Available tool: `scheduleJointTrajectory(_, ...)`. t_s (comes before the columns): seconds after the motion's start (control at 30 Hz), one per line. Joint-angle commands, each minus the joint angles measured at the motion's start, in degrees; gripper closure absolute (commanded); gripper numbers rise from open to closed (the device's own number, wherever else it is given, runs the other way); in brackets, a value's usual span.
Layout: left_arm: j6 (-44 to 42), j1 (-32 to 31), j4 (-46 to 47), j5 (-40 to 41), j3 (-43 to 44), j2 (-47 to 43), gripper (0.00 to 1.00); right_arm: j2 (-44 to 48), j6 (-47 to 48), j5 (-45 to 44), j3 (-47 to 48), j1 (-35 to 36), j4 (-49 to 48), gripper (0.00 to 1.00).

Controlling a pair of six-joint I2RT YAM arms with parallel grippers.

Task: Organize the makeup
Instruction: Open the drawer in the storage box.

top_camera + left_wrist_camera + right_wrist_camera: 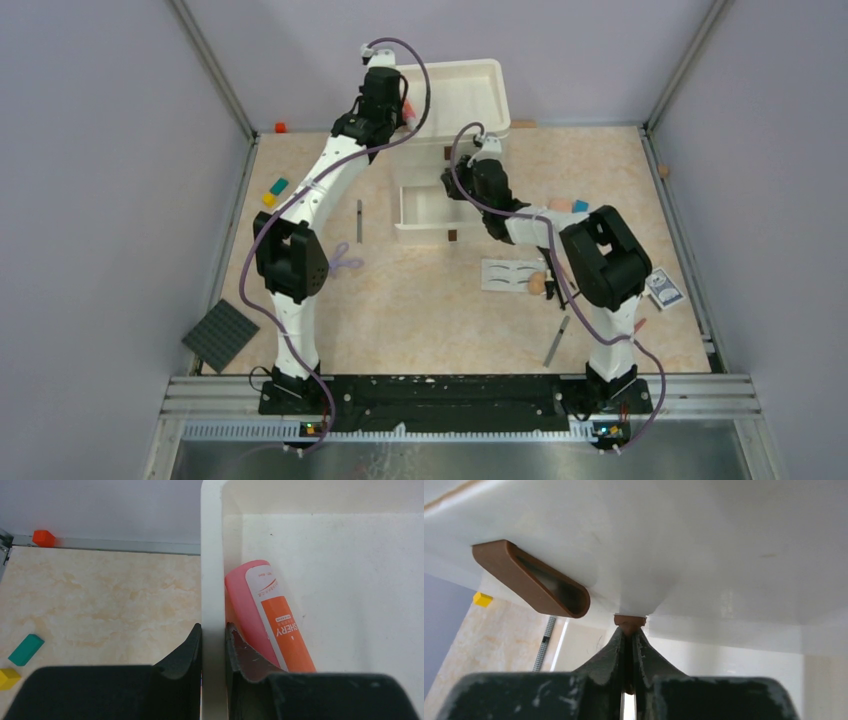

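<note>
White plastic wall pinched in the left claw: one finger outside, one inside the white tray, clamped tight on its side wall. Just to the rt of that claw, inside the tray, the pink bottle w/ orange label lies on its side along the wall, its lower end running behind the inner finger. Out to the left of the claw on the bench: teal block and yellow block close by, red block far ahead at the back wall.

Over to the rt claw: fingers squeezed together on a small brown tab poking out of the white drawer unit. Clenched on it, no gap showing. Which drawer the tab belongs to, can't tell. Up and left of that claw there's a second brown handle, loop-shaped, on the same white face. Down-left of the claw, a thin pencil lies on the bench.

Top view, rest of the makeup sits behind the rt claw, toward the arm bases: eyebrow card w/ peach sponge at its rt edge, silver tube nearer the base. Pink pad lies off to the claw's rt, beside the forearm. One open drawer stands pulled out just left of that claw.
</note>
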State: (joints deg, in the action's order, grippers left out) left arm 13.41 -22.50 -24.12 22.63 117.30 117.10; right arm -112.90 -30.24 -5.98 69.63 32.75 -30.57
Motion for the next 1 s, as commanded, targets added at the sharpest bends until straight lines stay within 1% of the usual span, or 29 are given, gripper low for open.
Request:
scheduleJointTrajectory(0.0,-1.4,1.0,-8.0,0.3,-1.7,1.2,1.0,3.5,1.2,-0.2,-2.1,-1.0,-5.5,1.0)
scheduleJointTrajectory(0.23,-1.1,0.9,-8.8,1.2,-0.4,1.9,1.0,10.6,1.6,2.0,-11.1,-0.7,-6.7,1.0)
scheduleJointTrajectory(0.47,-0.6,1.0,-9.2,0.8,0.6,2.5,1.0,15.9,1.0,2.4,-19.0,1.5,-7.3,1.0)
scheduleJointTrajectory(0.67,-0.3,0.9,-9.5,0.7,0.9,2.8,1.0,20.1,1.0,1.1,-22.7,3.3,-6.9,1.0)
scheduleJointTrajectory(0.97,-0.3,0.9,-9.4,0.8,0.7,2.5,1.0,24.7,1.4,0.2,-25.7,5.7,-5.0,1.0)
